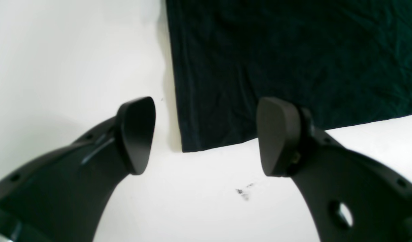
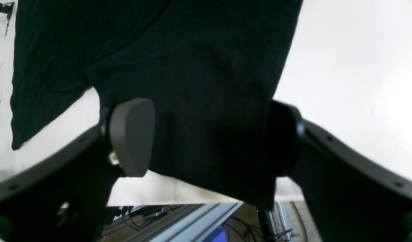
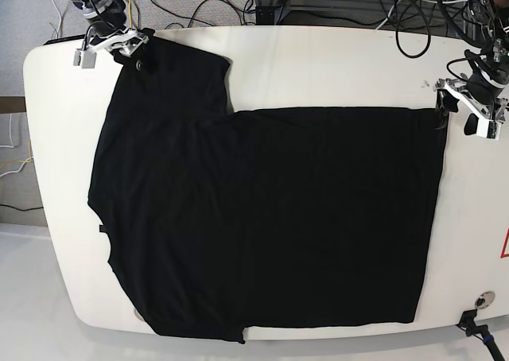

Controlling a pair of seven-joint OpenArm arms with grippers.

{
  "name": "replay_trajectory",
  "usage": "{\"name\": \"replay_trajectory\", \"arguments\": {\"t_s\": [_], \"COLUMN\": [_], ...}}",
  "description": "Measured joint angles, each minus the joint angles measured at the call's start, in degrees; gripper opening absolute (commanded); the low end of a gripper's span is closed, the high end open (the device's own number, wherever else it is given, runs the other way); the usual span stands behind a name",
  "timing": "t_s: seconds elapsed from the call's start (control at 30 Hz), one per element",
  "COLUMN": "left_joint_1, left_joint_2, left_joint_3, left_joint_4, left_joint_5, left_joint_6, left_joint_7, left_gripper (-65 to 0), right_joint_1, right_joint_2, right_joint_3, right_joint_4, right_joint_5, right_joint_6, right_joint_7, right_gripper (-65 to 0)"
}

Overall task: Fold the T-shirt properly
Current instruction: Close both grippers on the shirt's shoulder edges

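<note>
One shirt, one table, two grippers.
A single black T-shirt (image 3: 270, 218) lies on one white table (image 3: 334, 59); two grippers, left gripper (image 3: 469, 106) and right gripper (image 3: 111, 43); cables behind, perhaps several.

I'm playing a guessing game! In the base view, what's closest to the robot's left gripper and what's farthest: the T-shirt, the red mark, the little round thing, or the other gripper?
From the left gripper:
1. T-shirt, its corner right beside it.
2. Red mark, table's right edge.
3. Round fitting, bottom right corner.
4. Right gripper, far top left.
</note>
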Motion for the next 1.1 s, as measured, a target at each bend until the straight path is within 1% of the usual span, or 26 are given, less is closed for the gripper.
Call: {"name": "replay_trajectory", "arguments": {"t_s": [0.2,0.3,0.37,0.43,0.5,0.57,0.63,0.73,0.77,0.97,1.1], "left_joint_1": [-0.02,-0.09,-0.07,-0.07,-0.09,-0.09,-0.11,-0.09,-0.09,-0.15,-2.75], "left_joint_2": [0.09,-0.04,0.0,-0.04,-0.02,-0.02,-0.02,-0.02,-0.02,-0.02,0.09], "left_joint_3": [-0.02,-0.02,-0.02,-0.02,-0.02,-0.02,-0.02,-0.02,-0.02,-0.02,-0.02], "left_joint_4": [-0.02,-0.02,-0.02,-0.02,-0.02,-0.02,-0.02,-0.07,-0.09,-0.33,-4.98], "left_joint_5": [0.0,0.02,0.02,0.02,0.02,0.04,0.02,0.04,0.04,0.02,0.22], "left_joint_6": [-0.09,-0.13,-0.17,-0.15,-0.15,-0.15,-0.15,-0.15,-0.15,-0.15,0.02], "left_joint_7": [-0.02,0.0,0.0,0.0,0.0,0.0,0.0,0.0,0.0,-0.02,0.04], "left_gripper": [-20.4,-20.4,-20.4,-20.4,-20.4,-20.4,-20.4,-20.4,-20.4,-20.0,-19.9], "right_joint_1": [-0.24,-1.64,-2.25,-2.14,-2.14,-2.1,-1.99,-1.33,-1.18,-0.72,-0.5], "right_joint_2": [0.0,0.04,0.02,-0.42,-0.52,-0.48,-0.5,-0.52,-0.52,-0.5,-0.48], "right_joint_3": [-2.91,-5.05,-5.68,-5.66,-5.68,-5.7,-5.7,-5.73,-5.73,-5.77,-5.75], "right_joint_4": [0.24,0.35,0.39,0.44,0.52,0.42,0.22,-0.15,-0.17,-0.28,-0.28], "right_joint_5": [0.02,0.28,0.66,0.66,0.61,0.44,0.39,-0.26,-0.92,-1.33,-1.53], "right_joint_6": [0.0,0.02,0.39,0.48,0.39,0.37,-0.04,-0.04,-0.04,-0.63,-0.63], "right_joint_7": [0.44,1.27,1.4,1.33,1.4,1.31,1.2,-0.2,-0.33,-1.25,-1.25], "right_gripper": [-16.8,-16.8,-18.6,-22.5,-27.8,-35.6,-45.4,-62.2,-65.0,-65.0,-65.0]}}
